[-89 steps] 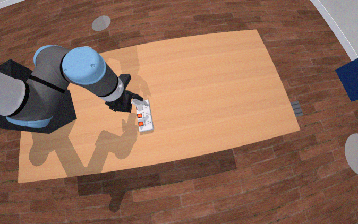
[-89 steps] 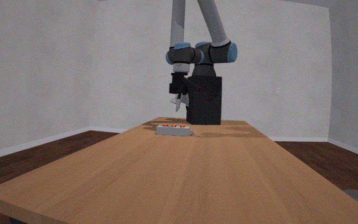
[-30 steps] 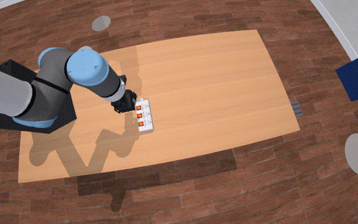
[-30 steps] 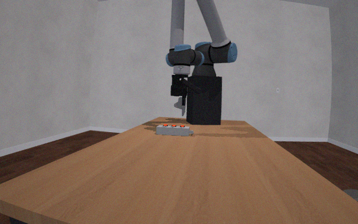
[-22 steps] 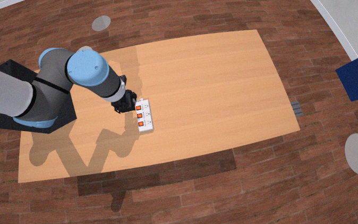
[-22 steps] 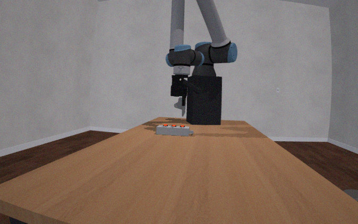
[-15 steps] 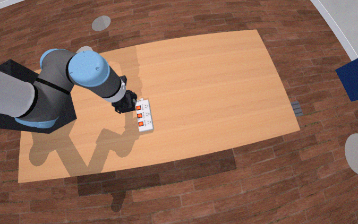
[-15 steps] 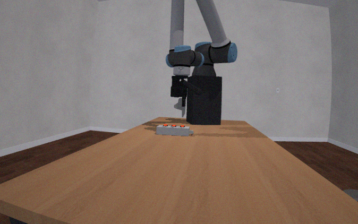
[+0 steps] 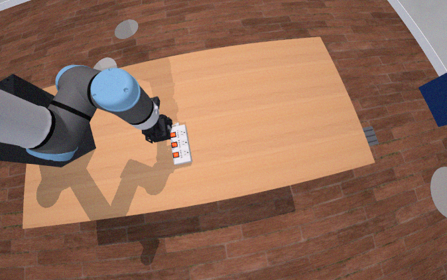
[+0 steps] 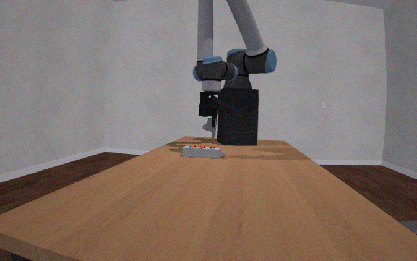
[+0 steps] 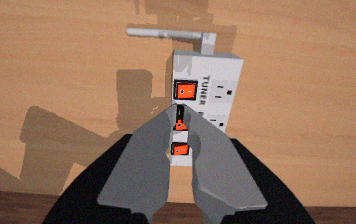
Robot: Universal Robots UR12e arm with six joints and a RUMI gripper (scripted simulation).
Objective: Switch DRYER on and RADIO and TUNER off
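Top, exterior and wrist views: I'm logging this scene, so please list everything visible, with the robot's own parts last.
Power strip: one, white, lying face up on the table near the arm.
Rocker switches: three, orange-red, in a row along the strip; the far one in the wrist view is labelled TUNER.
Cord stub: one, pale grey, at the strip's TUNER end.
Table: one, light wood.
Floor: dark brown planks.
Blue object: one, at the floor's right edge.
Pedestal: one, black, at the table's far end.
Arm: one, grey with blue caps.
Gripper: one, grey fingers shut, empty, above the strip.
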